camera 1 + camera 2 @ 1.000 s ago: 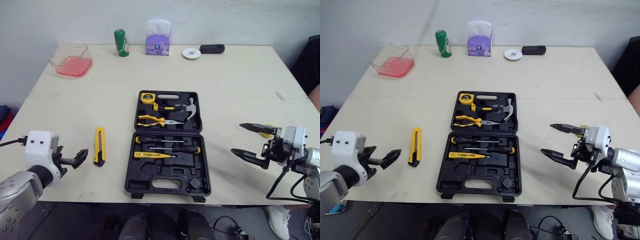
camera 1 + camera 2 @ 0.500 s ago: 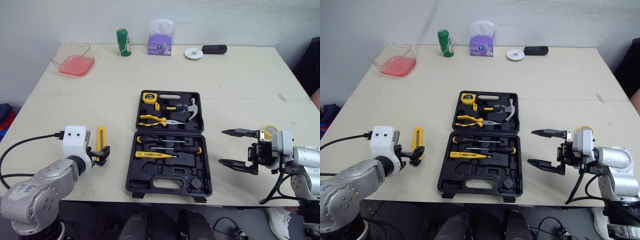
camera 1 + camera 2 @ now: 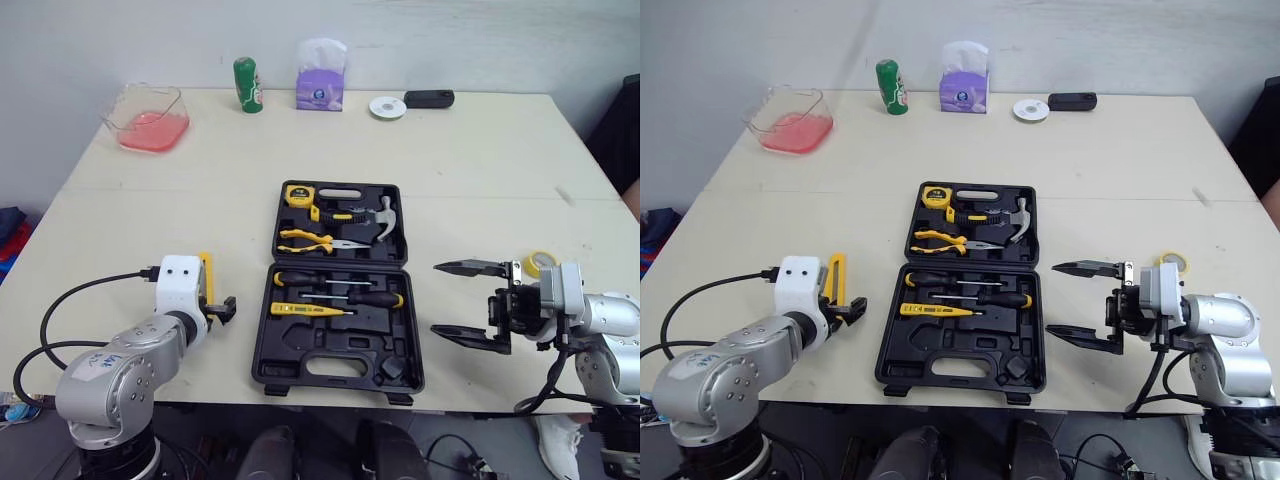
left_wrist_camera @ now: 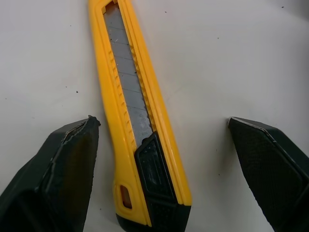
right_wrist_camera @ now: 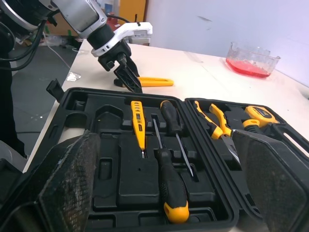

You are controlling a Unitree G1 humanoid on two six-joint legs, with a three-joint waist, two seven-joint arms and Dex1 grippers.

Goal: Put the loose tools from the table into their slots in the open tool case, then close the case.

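The yellow utility knife (image 4: pixel 135 111) lies flat on the table, left of the open black tool case (image 3: pixel 340 366). My left gripper (image 4: pixel 161 123) is open, with one finger on each side of the knife's black end, low over the table. In the case sit a tape measure (image 3: pixel 294 196), a hammer (image 3: pixel 374 215), pliers (image 3: pixel 310 240), two screwdrivers (image 3: pixel 340 286) and a yellow tester pen (image 3: pixel 305 310). My right gripper (image 3: pixel 450 300) stands open just right of the case, with nothing between its fingers.
Along the table's far edge stand a pink-filled clear container (image 3: pixel 146 118), a green can (image 3: pixel 245 85), a purple tissue pack (image 3: pixel 320 75), a white disc (image 3: pixel 385 106) and a black object (image 3: pixel 428 98). A small yellow roll (image 3: pixel 538 262) lies by my right wrist.
My left gripper has moved in from the table's front left to straddle the knife's black end. My right gripper has slid left, closer to the case, and stays open.
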